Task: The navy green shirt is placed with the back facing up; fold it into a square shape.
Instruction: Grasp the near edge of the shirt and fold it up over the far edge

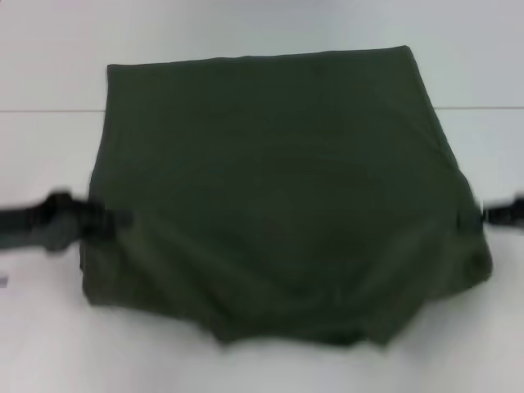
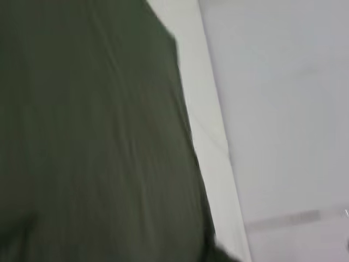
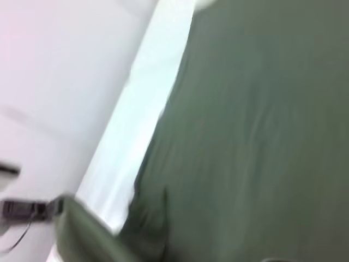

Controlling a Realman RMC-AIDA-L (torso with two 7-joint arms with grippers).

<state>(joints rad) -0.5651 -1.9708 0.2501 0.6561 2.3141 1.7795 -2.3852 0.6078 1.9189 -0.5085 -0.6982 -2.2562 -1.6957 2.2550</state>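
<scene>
Looks like a lab or test room, not a home: I work at a plain white desk (image 1: 49,49) w/ a thin seam line across it, bare pale surface all round. On it, just one item, the navy green shirt (image 1: 278,188), its near edge lifted by both my grippers. My wrist views show the desk edge and light grey floor beyond, w/ a strip of tape-like marking on it, and my left gripper holding the shirt edge. No furniture or decor visible to say more.
</scene>
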